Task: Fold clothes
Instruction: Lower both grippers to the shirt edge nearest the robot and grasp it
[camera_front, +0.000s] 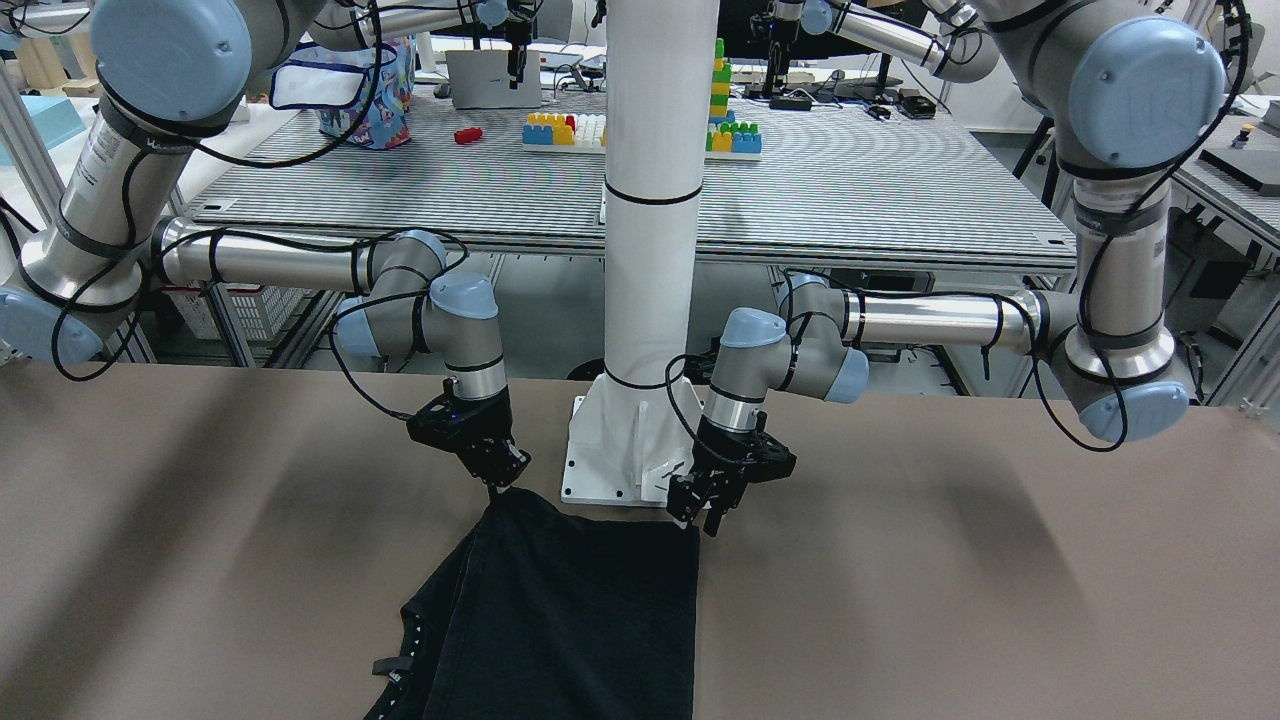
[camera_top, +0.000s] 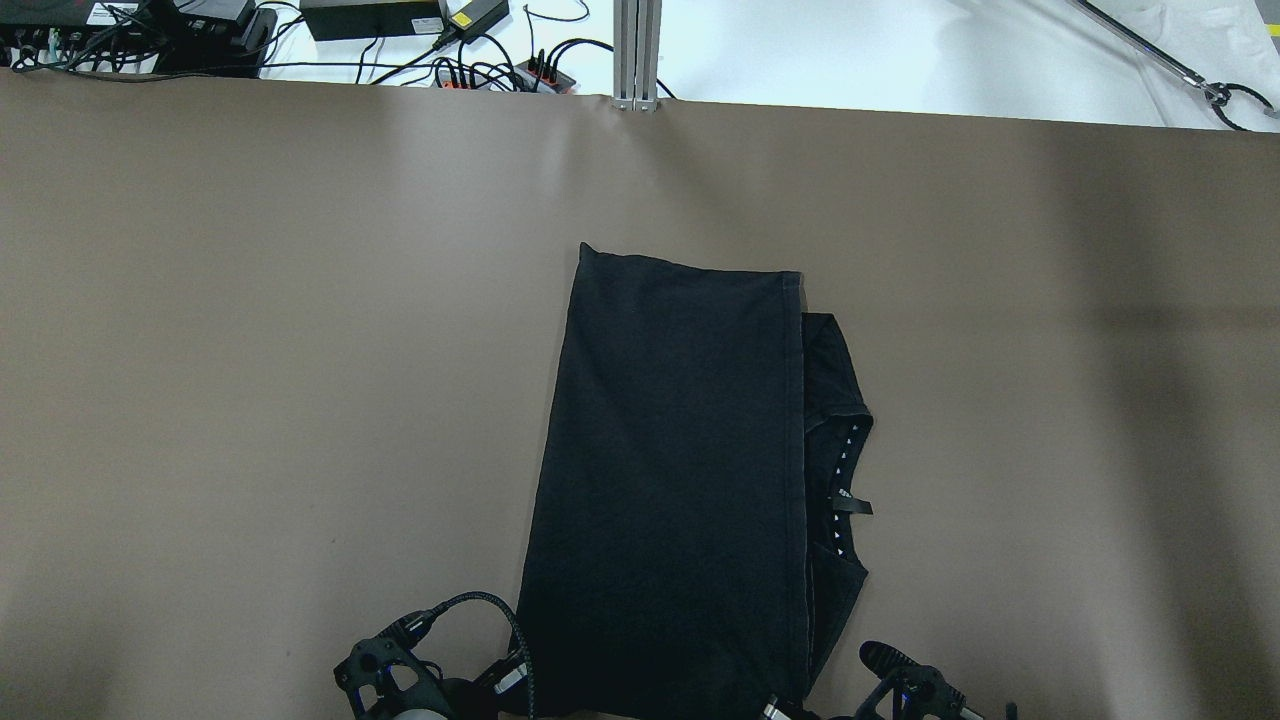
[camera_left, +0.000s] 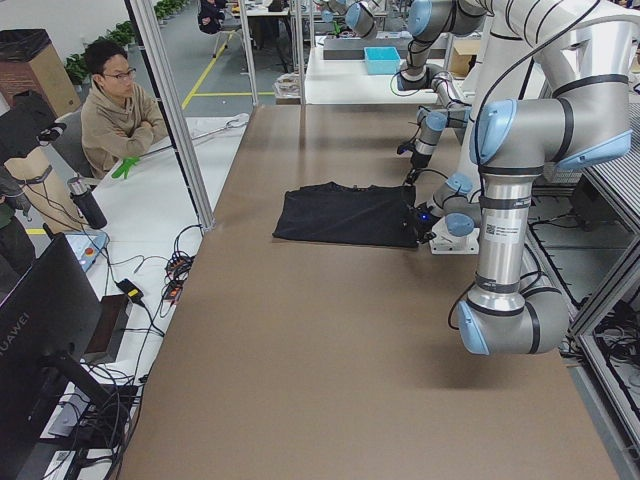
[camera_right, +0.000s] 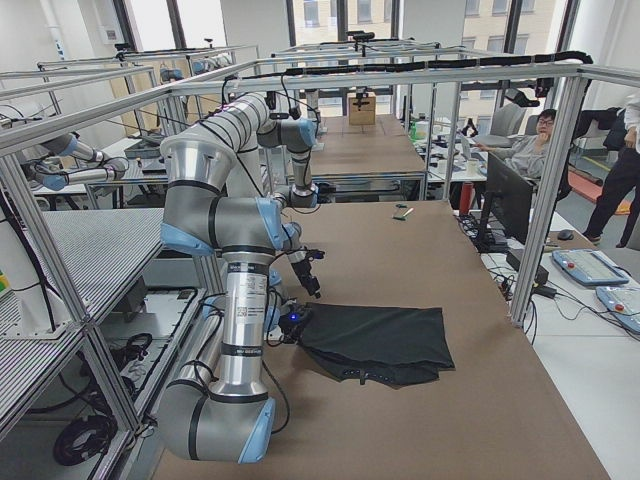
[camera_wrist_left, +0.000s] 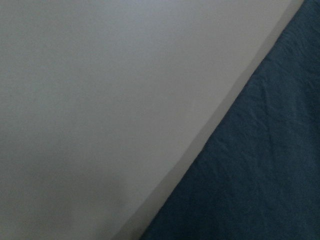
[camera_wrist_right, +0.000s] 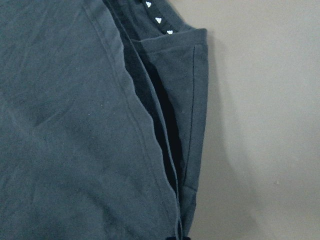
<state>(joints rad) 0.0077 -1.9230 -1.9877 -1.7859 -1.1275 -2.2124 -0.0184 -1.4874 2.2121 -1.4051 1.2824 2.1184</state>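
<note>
Black garment (camera_top: 680, 480) folded lengthwise, flat on brown table (camera_top: 250, 350), near edge at white post base (camera_front: 605, 465), right gripper (camera_front: 499, 480) pinching one corner, left gripper (camera_front: 702, 516) with jaws parted at other corner, monitor (camera_left: 30, 340) marked HUAWEI

HUAWEI, in pale capitals, runs up the back of a dark monitor (camera_left: 30, 330) at the operators' bench, seen from the table's left end; it is the only word I can read in any view. A white sticker (camera_left: 497, 230) on the upright tube of my left arm (camera_left: 510, 180) carries a dark code block and fine print too small to read. A similar label (camera_right: 243, 288) on my right arm (camera_right: 225, 225) is equally illegible. A blue joint cap (camera_front: 1150, 90) on my left arm bears a faint raised emblem I cannot make out. Tiny white marks (camera_top: 843, 470) line a trim of the clothes (camera_top: 670, 480): shapes, not letters.
</note>
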